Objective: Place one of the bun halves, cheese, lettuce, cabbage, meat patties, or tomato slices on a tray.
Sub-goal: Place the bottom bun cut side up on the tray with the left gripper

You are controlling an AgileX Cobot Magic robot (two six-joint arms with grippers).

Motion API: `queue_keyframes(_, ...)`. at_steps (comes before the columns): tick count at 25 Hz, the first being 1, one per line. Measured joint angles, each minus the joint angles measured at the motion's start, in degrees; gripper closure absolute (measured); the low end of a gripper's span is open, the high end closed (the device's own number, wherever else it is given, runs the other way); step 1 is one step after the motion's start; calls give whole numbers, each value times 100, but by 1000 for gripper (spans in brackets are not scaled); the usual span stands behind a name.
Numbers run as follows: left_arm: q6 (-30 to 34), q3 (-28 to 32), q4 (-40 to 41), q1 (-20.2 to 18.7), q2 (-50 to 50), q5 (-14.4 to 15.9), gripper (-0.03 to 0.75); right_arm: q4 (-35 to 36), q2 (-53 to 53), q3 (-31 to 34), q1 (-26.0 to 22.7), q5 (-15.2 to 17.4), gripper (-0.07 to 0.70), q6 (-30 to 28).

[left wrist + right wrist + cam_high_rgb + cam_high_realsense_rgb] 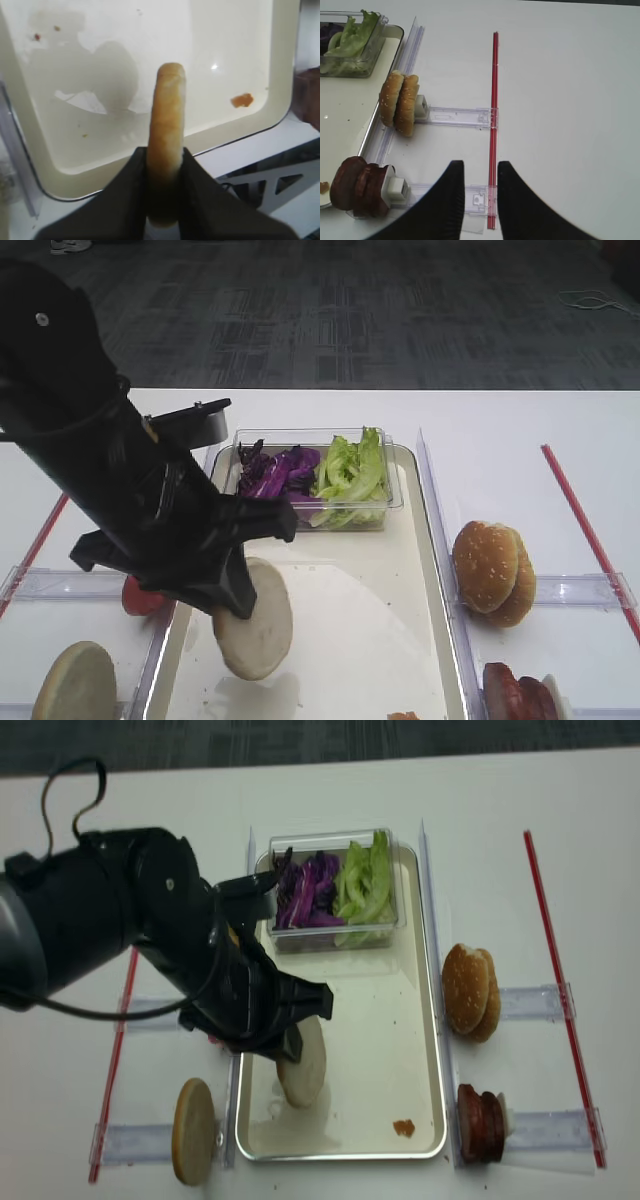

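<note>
Left gripper (165, 165) is clamped on a bun half (167, 130), fingers pressed against both flat faces, the disc held on edge. From the high view the bun half (256, 625) hangs below the black arm, pale cut face showing, over the near-left part of the tray (370, 640). Whether its lower edge touches the tray floor cannot be told; a shadow lies just under it.

Tray: long, cream-white, raised rim. A few dark crumbs and a small orange scrap (242, 100) on its floor near the front.

At the far end of the tray sits a clear tub (395, 502) holding purple cabbage (275, 472) on the left and green lettuce (352, 470) on the right.

Left of the tray, on the table: a second bun half (72, 682) stood in a clear rack, and a red tomato slice (140, 598) mostly hidden behind the arm.

Right of the tray: two golden bun tops (400, 102) standing on edge in a rack, and meat patties (357, 186) on edge in the next rack nearer the camera.

Right gripper (479, 190) hangs over bare table well right of the tray, jaws parted with a narrow gap, nothing between them. A red strip (494, 125) runs along the table beneath it.
</note>
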Motion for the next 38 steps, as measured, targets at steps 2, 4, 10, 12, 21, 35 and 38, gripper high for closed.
queue_keyframes(2, 701, 27, -703, 172, 132, -55, 608, 0, 0, 0, 0, 0, 430, 0)
queue_keyframes(4, 1260, 40, -1212, 272, 301, -53, 608, 0, 0, 0, 0, 0, 430, 10)
queue_keyframes(10, 2559, 137, -2202, 544, 914, -68, 608, 0, 0, 0, 0, 0, 430, 10)
queue_keyframes(12, 3003, 208, -2603, 702, 1041, -83, 608, 0, 0, 0, 0, 0, 430, 10)
queue_keyframes(21, 4662, 695, -4072, 1050, 1400, -240, 608, 0, 0, 0, 0, 0, 430, 10)
queue_keyframes(35, 5271, 719, -4613, 1185, 1911, -282, 608, 0, 0, 0, 0, 0, 430, 10)
queue_keyframes(38, 5313, 719, -4652, 1207, 1911, -282, 608, 0, 0, 0, 0, 0, 430, 10)
